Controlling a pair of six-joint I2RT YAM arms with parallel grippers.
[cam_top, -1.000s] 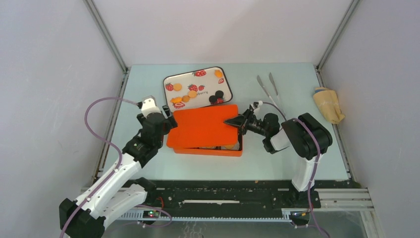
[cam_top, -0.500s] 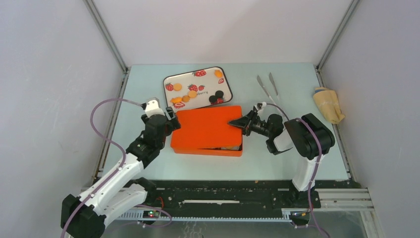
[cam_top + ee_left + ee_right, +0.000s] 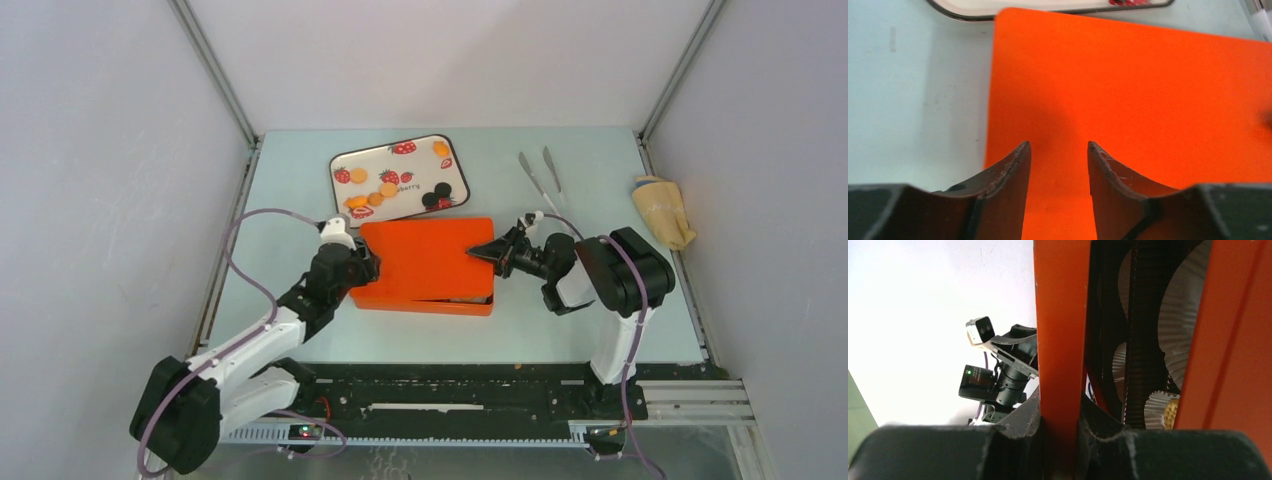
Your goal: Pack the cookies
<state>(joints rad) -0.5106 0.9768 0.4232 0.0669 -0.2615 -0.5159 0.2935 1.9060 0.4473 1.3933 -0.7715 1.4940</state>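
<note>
Orange lid (image 3: 1060,330) in R claw (image 3: 1059,410), cups (image 3: 1183,315) beneath

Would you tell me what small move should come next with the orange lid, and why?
Probably the right gripper should lower its pinched edge of the orange lid onto the box. The right wrist view shows that edge raised, with a gap through which paper cups show, while the left gripper, jaws apart, sits over the lid's left end.

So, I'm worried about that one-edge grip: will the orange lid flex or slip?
The lid is probably stiff: it lies flat, unsagging, with the right gripper pinching one edge. Its smooth surface looks slippery, so it might pivot in that narrow pinch.
</note>
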